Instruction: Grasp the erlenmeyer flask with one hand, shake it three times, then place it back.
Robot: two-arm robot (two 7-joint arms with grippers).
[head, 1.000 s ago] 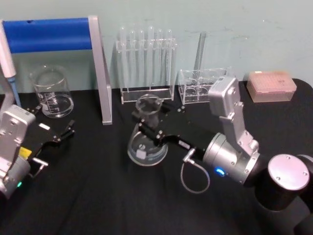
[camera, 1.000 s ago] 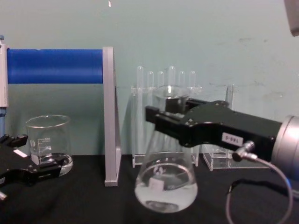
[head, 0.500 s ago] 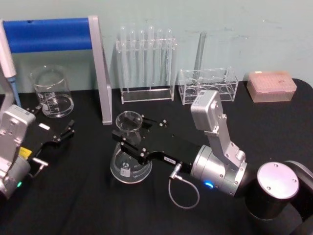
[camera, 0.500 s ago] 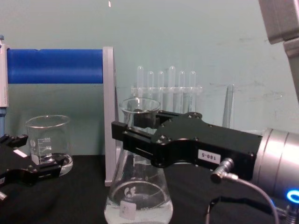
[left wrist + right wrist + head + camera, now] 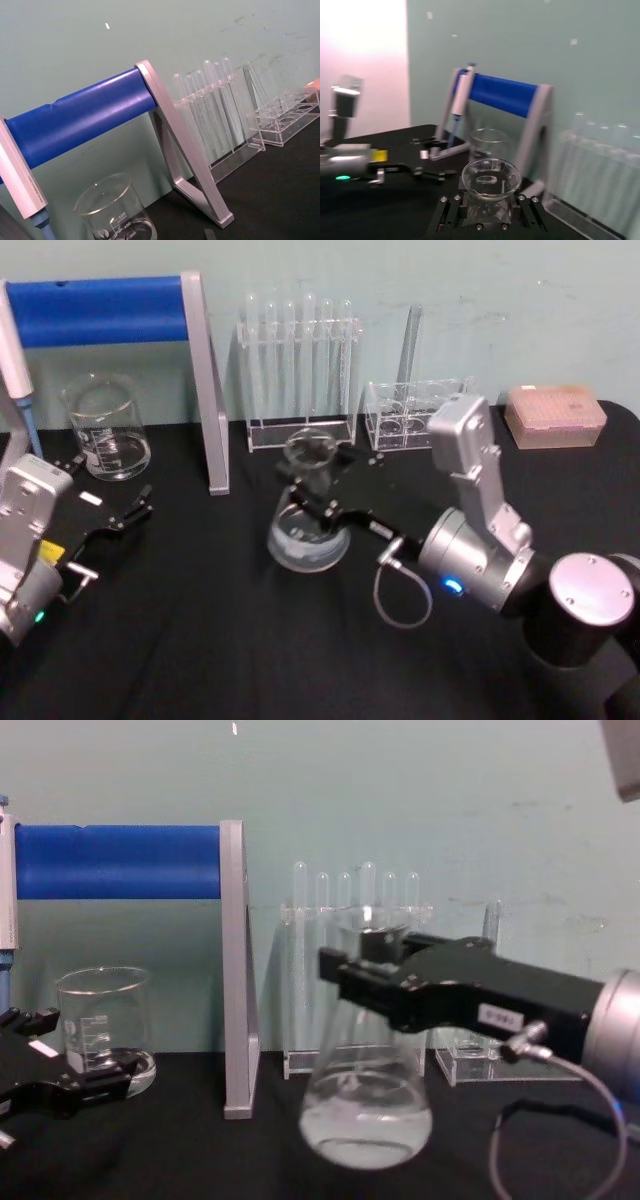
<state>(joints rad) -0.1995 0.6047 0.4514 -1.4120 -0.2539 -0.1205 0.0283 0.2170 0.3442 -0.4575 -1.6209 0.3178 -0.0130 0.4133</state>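
Note:
The erlenmeyer flask (image 5: pixel 305 538) is clear glass with a little liquid in its wide base, and it leans slightly over the black table's middle. My right gripper (image 5: pixel 315 485), the hand, is shut on its neck just under the flared rim. The chest view shows the flask (image 5: pixel 365 1115) with its liquid smeared by motion, and the black gripper (image 5: pixel 355 965) clamped across the neck. From the right wrist view I look down into the flask rim (image 5: pixel 491 176), which sits between the gripper (image 5: pixel 490 206) fingers. My left gripper (image 5: pixel 108 512) rests open at the table's left, holding nothing.
A glass beaker (image 5: pixel 105 430) stands at the back left under a blue-barred pipette stand (image 5: pixel 100 310). A test tube rack (image 5: pixel 300 370), a low clear rack (image 5: pixel 415 415) and a pink tip box (image 5: pixel 555 415) line the back wall. The table's (image 5: pixel 200 640) front is bare black cloth.
Half a second ago the flask was swung left and toward me. Now my right gripper has carried it back right and farther away, near where it was a second ago. The left arm is still.

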